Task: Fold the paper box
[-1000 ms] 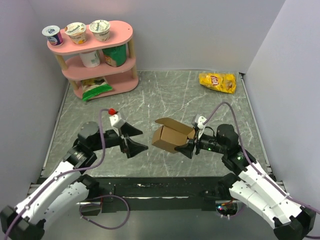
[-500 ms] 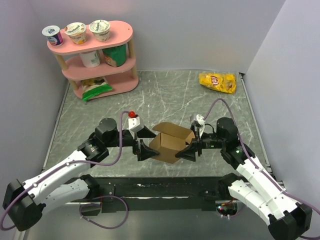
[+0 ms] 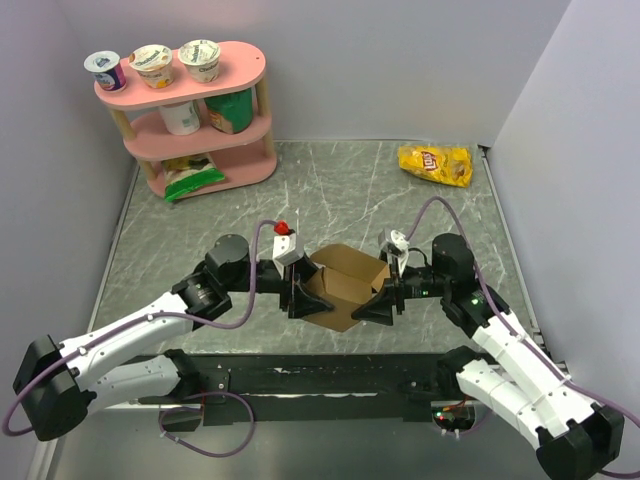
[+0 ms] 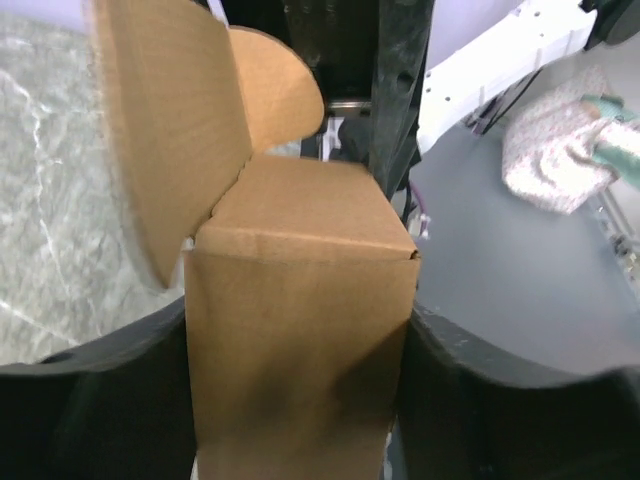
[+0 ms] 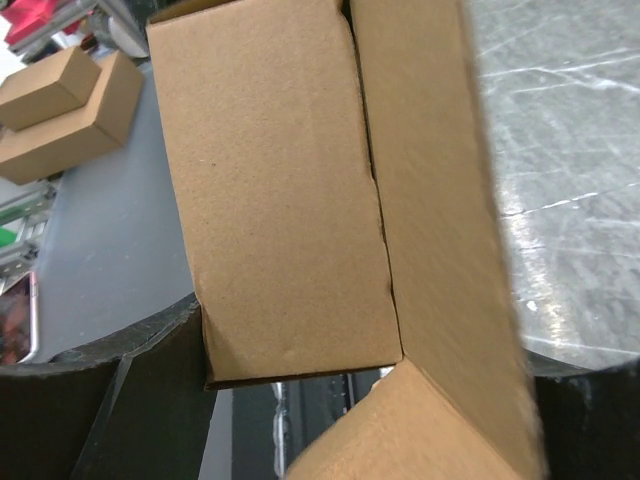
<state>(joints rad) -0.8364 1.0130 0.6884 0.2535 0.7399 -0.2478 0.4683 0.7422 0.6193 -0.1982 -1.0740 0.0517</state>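
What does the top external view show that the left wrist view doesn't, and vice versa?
Only top external: the pink shelf with its cups, and the chip bag. Only left wrist: close up, the paper box with its side walls lying against both fingers of the left hand, and a rounded flap standing up. Both: the box, its top open, and the marbled table.
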